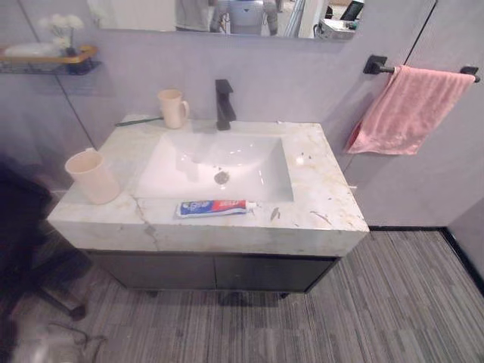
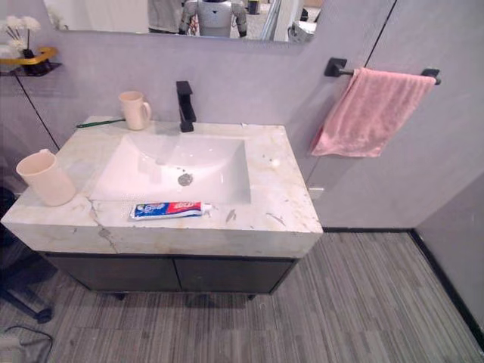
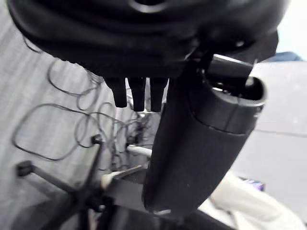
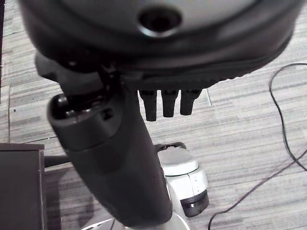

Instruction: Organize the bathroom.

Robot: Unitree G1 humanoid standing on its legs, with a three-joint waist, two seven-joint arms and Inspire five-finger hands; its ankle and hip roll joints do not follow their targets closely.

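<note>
Standing before the vanity (image 1: 318,215), nothing looks tidied yet. A toothpaste tube (image 1: 214,207) lies flat on the front ledge at six o'clock of the basin (image 1: 215,166). One cup (image 1: 92,177) sits out at nine o'clock, another cup (image 1: 173,108) at eleven beside the black faucet (image 1: 224,104), with a green toothbrush (image 1: 138,120) lying loose next to it. The pink towel (image 1: 408,110) hangs bunched on its bar at two o'clock. The left hand (image 3: 192,143) is moving, tilted outward, and the right hand (image 4: 115,163) hangs low over the floor, both with fingers straight and empty. By my reckoning, all the sorting remains.
</note>
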